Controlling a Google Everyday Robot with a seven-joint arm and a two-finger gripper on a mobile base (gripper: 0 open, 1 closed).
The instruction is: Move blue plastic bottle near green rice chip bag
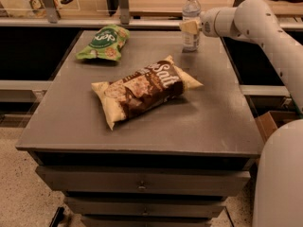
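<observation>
The blue plastic bottle (pixel 191 13), clear with a white cap, stands at the back right of the grey table (pixel 213 117). My gripper (pixel 189 27) reaches in from the right and is closing around the bottle's middle; a cream finger (pixel 188 26) crosses its front. The green rice chip bag (pixel 105 41) lies at the back left of the table, well apart from the bottle.
A large brown-and-cream "Salt" bag (pixel 144 89) lies in the middle of the table, between the front edge and the two task objects. A rail (pixel 94 21) runs behind the table. A cardboard box (pixel 271 123) sits on the floor to the right.
</observation>
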